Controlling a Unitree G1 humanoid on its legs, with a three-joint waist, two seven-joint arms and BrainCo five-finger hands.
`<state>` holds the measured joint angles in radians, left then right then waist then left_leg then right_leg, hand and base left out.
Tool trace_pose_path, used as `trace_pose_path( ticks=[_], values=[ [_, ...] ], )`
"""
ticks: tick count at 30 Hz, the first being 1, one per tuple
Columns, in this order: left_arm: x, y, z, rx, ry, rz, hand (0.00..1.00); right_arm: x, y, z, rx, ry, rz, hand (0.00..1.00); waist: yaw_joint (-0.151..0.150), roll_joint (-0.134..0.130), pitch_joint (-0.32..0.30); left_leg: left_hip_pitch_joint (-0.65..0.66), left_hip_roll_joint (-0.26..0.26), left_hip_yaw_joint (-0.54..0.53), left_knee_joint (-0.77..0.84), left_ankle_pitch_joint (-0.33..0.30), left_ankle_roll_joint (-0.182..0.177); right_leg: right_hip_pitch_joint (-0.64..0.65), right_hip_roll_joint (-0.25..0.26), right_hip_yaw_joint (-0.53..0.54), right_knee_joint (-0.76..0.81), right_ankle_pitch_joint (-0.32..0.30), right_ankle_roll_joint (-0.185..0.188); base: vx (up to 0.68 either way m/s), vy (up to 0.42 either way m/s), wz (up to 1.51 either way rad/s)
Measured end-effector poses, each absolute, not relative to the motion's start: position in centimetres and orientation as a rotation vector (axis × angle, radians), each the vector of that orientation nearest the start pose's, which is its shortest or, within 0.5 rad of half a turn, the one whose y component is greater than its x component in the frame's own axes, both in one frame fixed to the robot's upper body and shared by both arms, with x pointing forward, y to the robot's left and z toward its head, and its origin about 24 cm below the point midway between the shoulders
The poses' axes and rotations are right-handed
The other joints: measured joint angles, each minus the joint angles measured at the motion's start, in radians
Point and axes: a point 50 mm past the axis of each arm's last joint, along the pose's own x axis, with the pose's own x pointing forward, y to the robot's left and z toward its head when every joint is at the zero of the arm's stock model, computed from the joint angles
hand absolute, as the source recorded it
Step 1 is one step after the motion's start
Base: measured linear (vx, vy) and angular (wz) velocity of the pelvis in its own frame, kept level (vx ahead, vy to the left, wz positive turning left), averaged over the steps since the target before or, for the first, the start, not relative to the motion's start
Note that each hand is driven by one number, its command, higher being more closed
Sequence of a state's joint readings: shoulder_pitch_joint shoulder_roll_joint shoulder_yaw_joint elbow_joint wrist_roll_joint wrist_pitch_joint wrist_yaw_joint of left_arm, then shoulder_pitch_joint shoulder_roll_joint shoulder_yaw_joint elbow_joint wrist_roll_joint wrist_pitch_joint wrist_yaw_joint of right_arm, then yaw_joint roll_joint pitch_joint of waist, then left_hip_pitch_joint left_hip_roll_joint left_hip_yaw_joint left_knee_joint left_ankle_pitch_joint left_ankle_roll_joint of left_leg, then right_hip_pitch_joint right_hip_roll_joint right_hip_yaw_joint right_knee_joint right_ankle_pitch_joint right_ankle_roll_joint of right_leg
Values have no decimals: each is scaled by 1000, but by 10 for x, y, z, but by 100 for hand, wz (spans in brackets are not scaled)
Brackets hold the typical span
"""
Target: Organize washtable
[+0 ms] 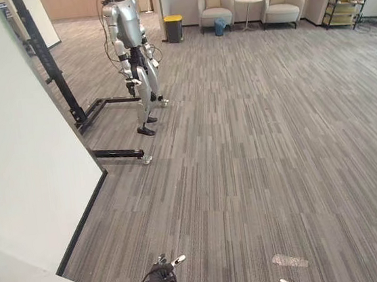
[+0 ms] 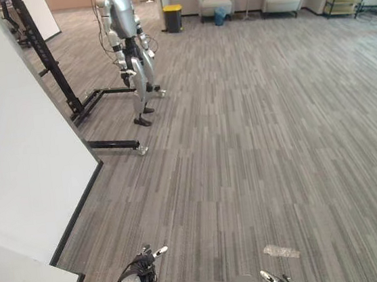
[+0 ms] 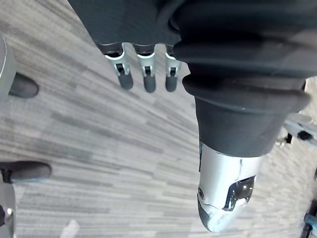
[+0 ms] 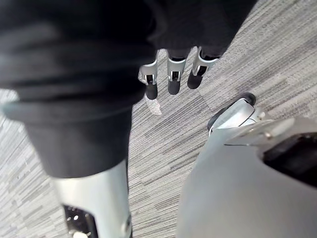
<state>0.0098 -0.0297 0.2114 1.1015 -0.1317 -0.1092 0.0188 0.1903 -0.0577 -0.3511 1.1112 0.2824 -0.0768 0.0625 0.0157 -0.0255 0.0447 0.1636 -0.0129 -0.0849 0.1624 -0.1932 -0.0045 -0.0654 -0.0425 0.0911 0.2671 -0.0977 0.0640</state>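
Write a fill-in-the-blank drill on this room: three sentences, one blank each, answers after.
1. The bin by the far wall has a ____ top.
2. Between the two armchairs stands a small round ____.
3. The left hand and the right hand hang over the carpet with fingers straight, holding ____.

Missing words: yellow; table; nothing.
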Motion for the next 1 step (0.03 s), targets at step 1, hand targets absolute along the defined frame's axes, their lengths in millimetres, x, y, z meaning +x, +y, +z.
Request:
trace_pose_path(
  ticks=[1],
  values=[
    [117,165,-159,-246,994,279,0,34,-216,-168,389,1116,-549,0,-1,6,-1,0,4,-8,-3,0,-1,2,4,-7,-5,1,-1,98,-80,2]
  ],
)
